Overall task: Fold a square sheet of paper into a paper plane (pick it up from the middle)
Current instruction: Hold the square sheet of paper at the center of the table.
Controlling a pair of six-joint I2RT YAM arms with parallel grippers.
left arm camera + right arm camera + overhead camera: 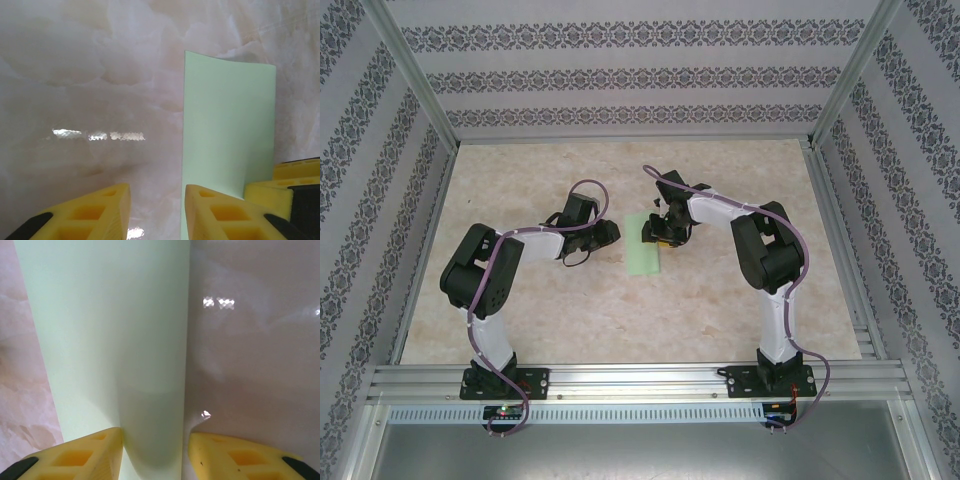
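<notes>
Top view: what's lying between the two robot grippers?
The pale green sheet of paper lies on the table between the left gripper and right gripper, seen from the top view.

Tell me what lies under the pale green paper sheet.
The paper sheet lies on the pale marbled table, which shows all around it. The patch directly beneath is covered, so whether anything else lies there cannot be seen.

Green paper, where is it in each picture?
Top external: green paper in the middle of the marbled tabletop.
Left wrist: green paper right of centre, rising from the bottom.
Right wrist: green paper across left and middle, top to bottom.
Shared landmark: that marbled tabletop under it.
</notes>
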